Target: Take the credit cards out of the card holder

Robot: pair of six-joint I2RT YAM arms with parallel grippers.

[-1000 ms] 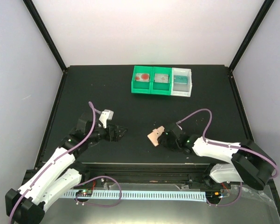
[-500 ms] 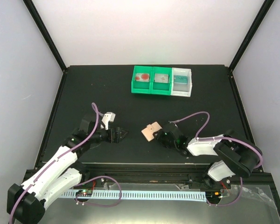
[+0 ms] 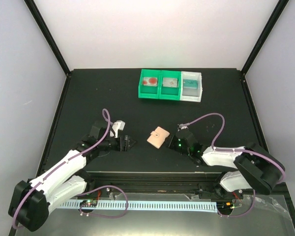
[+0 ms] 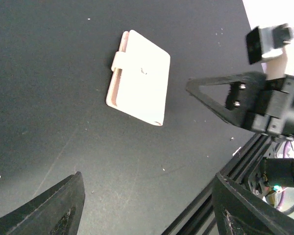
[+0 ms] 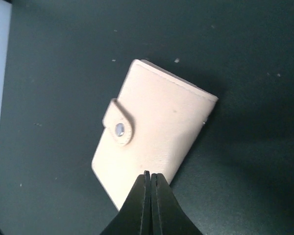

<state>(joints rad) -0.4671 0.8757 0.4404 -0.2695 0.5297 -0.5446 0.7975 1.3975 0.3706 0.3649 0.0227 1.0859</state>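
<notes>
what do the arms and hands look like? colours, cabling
Same build: left arm and right arm have white link shells, black joints, a purple cable looped along each. The left hand and right hand are black with tapered fingers. Small green light near the right wrist.

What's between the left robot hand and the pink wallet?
Nothing: just bare black table between the left gripper and the card holder. The top view and the left wrist view both show it.
</notes>
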